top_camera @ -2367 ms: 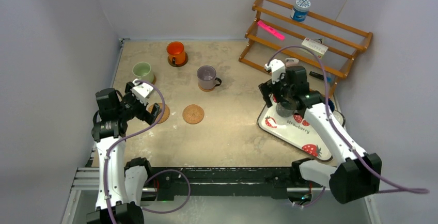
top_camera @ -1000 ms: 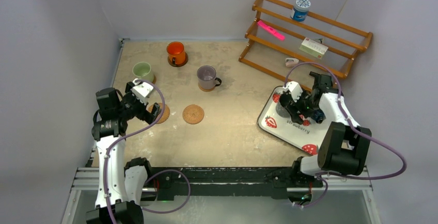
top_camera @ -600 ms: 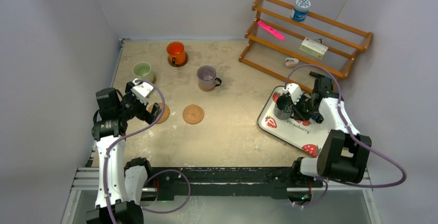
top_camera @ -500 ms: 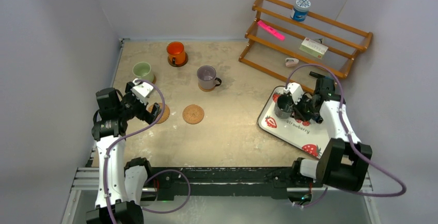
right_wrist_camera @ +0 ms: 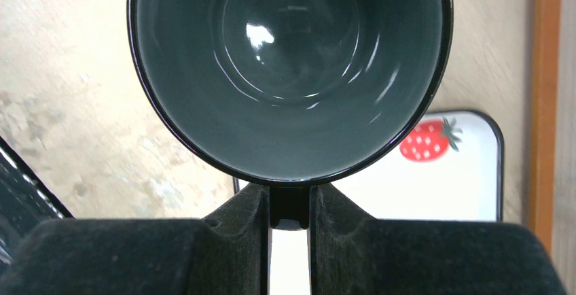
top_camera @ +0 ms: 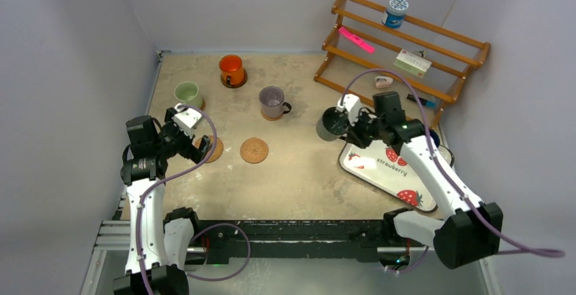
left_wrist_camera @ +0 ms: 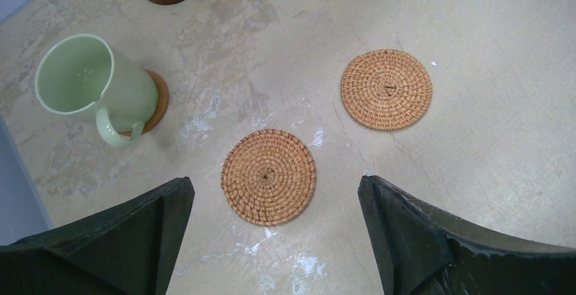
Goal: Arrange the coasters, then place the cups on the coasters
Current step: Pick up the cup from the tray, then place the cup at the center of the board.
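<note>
My right gripper [right_wrist_camera: 290, 203] is shut on the handle of the dark grey-teal cup [right_wrist_camera: 289, 57]. It holds the cup [top_camera: 331, 124] tilted above the table, just left of the strawberry tray. The left gripper [left_wrist_camera: 273, 187] hangs open over a bare woven coaster [left_wrist_camera: 268, 176]; a second bare coaster [left_wrist_camera: 386, 89] lies to its right. The pale green cup [top_camera: 187, 94], the orange cup [top_camera: 231, 69] and the purple-grey cup [top_camera: 272, 102] each stand on a coaster at the back left.
The white strawberry tray [top_camera: 401, 179] lies under the right arm at the table's right side. Behind it a wooden rack [top_camera: 407, 43] carries a blue-and-white tub [top_camera: 394, 11] and a pink item [top_camera: 356, 39]. Walls close in on the left, back and right.
My right gripper closed on the dark cup's handle on the tray, then carried the cup left, off the tray. The left arm has not moved.
</note>
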Controlling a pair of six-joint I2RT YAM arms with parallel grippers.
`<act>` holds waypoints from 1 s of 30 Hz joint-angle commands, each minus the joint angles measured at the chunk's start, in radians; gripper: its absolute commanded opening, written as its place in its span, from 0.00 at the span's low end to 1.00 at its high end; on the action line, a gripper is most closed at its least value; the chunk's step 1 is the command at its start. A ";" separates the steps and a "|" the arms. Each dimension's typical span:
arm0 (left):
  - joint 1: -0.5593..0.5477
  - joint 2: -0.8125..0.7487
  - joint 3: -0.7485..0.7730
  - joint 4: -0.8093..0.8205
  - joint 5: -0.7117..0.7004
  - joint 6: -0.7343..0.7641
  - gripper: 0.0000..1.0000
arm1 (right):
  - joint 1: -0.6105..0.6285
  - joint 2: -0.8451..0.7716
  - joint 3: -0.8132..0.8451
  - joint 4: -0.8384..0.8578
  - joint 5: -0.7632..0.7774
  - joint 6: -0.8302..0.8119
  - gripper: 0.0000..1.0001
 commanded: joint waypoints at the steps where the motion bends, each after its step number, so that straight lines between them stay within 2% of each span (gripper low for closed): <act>1: 0.008 -0.006 -0.002 0.019 0.020 0.010 1.00 | 0.106 0.094 0.056 0.178 0.075 0.158 0.00; 5: 0.008 -0.005 -0.002 0.018 0.022 0.011 1.00 | 0.199 0.223 0.096 0.186 0.150 0.158 0.00; 10: 0.008 -0.006 -0.002 0.016 0.024 0.013 1.00 | 0.245 0.318 0.103 0.198 0.204 0.157 0.00; 30: 0.009 -0.007 -0.002 0.016 0.027 0.014 1.00 | 0.264 0.377 0.024 0.281 0.234 0.160 0.00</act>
